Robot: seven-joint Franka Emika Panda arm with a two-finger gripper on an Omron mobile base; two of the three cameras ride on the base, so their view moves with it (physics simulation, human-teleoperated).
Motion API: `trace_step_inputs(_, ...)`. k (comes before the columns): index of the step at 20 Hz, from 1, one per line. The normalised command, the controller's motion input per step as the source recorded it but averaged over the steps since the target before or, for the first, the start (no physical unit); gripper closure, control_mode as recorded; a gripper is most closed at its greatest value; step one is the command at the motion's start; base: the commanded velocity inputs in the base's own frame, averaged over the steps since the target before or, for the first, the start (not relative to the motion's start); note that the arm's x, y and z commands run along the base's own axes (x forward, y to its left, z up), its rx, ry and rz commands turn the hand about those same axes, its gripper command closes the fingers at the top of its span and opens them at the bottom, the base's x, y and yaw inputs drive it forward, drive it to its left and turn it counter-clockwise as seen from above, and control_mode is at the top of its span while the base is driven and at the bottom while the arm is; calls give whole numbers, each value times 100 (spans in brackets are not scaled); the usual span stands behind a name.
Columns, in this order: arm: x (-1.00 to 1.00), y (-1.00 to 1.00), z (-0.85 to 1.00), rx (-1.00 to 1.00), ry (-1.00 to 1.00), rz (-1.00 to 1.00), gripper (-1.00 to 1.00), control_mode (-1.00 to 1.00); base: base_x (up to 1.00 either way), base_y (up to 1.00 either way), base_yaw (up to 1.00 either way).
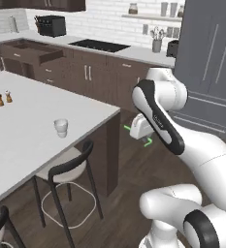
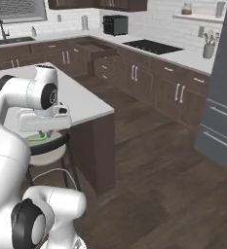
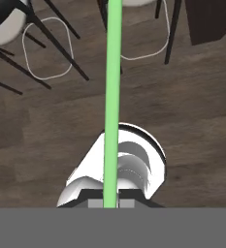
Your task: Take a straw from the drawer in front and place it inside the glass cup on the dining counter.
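Claw (image 3: 110,201) clamped tight on thin bright green drinking straw (image 3: 112,97), held at about desk height over dark wood floor just off corner of large white-topped dining desk (image 1: 46,116). Small clear whitish glass cup (image 1: 61,128) upright near desk's front edge, well apart from straw. Pale-seated, dark-framed stool (image 1: 68,167) tucked under that edge. Wide dark brown drawer (image 1: 39,52) open at far cabinets. Carry step in hand, by judgement. Next: lift above desk level, swing over cup, tip straw upright, lower inside.
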Motion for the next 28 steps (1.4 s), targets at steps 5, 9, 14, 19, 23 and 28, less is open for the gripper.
trace_step_inputs(5,0,0,0,0,0,0,100,100,75,-46,60)
trace_step_inputs(9,0,0,0,0,0,0,100,100,59,-46,63)
trace_step_inputs(14,0,0,0,0,0,0,100,100,55,-55,62)
trace_step_inputs(19,0,0,0,0,0,0,100,100,77,-39,53)
trace_step_inputs(23,0,0,0,0,0,0,100,100,92,-37,44)
trace_step_inputs(28,0,0,0,0,0,0,100,100,100,-28,10)
